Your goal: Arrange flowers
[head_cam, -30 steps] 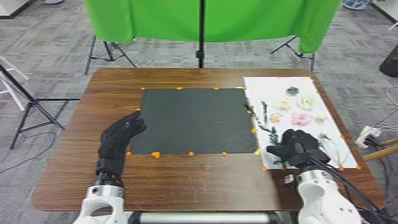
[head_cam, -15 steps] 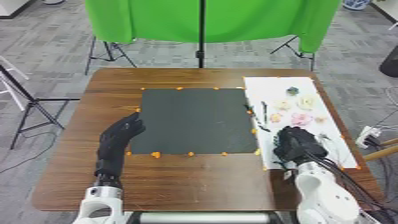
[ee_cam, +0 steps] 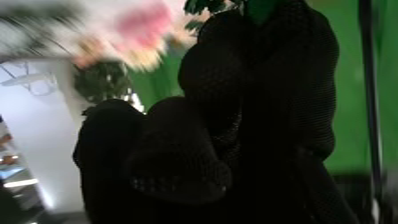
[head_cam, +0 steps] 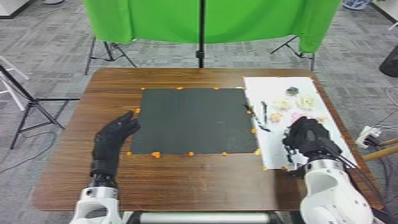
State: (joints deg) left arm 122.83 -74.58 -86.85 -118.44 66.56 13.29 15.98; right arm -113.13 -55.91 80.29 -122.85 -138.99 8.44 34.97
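Observation:
My right hand (head_cam: 311, 136) is over the near half of the white sheet (head_cam: 274, 85) in the head view, covering part of the pink flower (head_cam: 297, 115). Pale yellow blooms (head_cam: 305, 102), a small peach one (head_cam: 274, 117) and a dark blue-green one (head_cam: 292, 91) lie beyond it. Thin green stems (head_cam: 264, 109) lie along the sheet's left side. In the right wrist view, my right hand (ee_cam: 266, 95) has dark green leaves (ee_cam: 206, 6) at its far end and a blurred pink flower (ee_cam: 142, 24) beyond; whether it grips anything is unclear. My left hand (head_cam: 115, 135) is open beside the dark mat.
The square dark mat (head_cam: 195, 120) lies mid-table, with orange bits (head_cam: 155, 155) around its edges. The brown wooden table (head_cam: 204, 182) surrounds mat and sheet. A green cloth (head_cam: 258, 20) hangs on a stand behind the table.
My right hand has moved to the right and slightly away across the sheet. The leafy stem earlier beside it no longer lies at that spot. My left hand has drawn back slightly.

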